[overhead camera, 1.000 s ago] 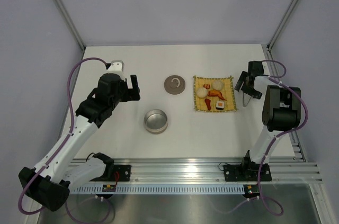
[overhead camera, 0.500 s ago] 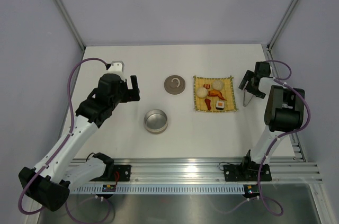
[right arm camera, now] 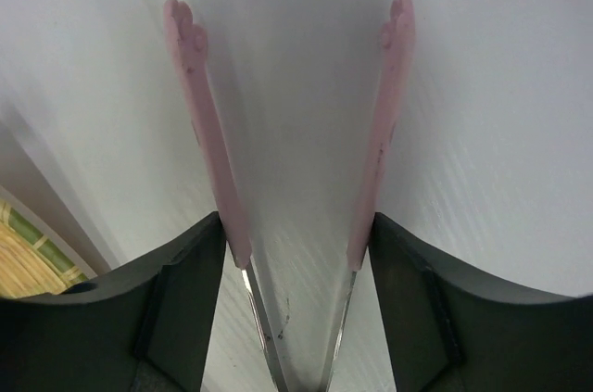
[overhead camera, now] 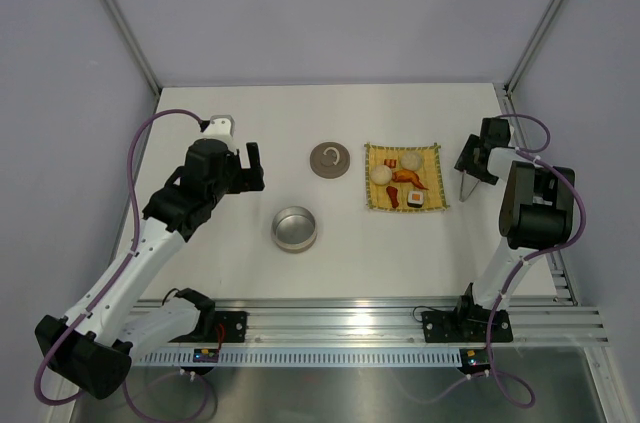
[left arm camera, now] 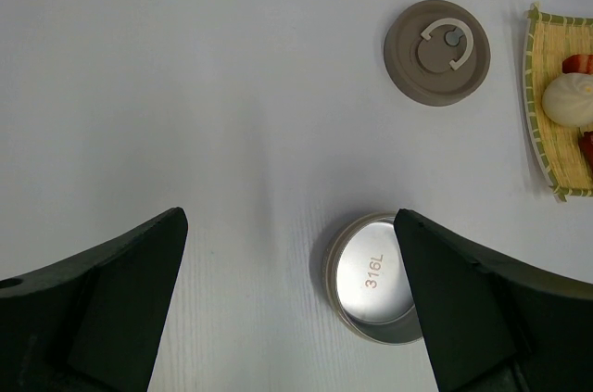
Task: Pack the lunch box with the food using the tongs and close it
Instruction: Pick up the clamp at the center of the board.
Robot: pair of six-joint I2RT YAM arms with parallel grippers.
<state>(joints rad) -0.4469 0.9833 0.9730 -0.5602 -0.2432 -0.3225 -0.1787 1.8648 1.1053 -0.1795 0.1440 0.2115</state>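
Note:
The silver lunch box point(overhead camera: 294, 229) stands open, and in the left wrist view the lunch box point(left arm camera: 375, 279) lies below my open left gripper point(left arm camera: 289, 225), partly behind the right finger. Its grey-brown lid point(overhead camera: 330, 159) lies apart, further back. The food point(overhead camera: 400, 179) sits on a yellow mat point(overhead camera: 372, 203): cream balls, orange and red bits, a sushi piece. At the table's right side my right gripper point(overhead camera: 476, 165) is down over the tongs point(overhead camera: 466, 184). The wrist view shows both fingers pressed against the outer sides of the tongs' pink arms point(right arm camera: 208, 132), right gripper point(right arm camera: 296, 234) closed on them.
The mat's edge with a cream ball point(left arm camera: 574, 98) shows at the right of the left wrist view, past the lid point(left arm camera: 437, 52). The table's right edge and a frame post run close behind the right arm. Rails cross the near edge.
The right gripper shifted slightly right over the tongs and its jaws narrowed onto the tongs' arms. The left arm has not moved.

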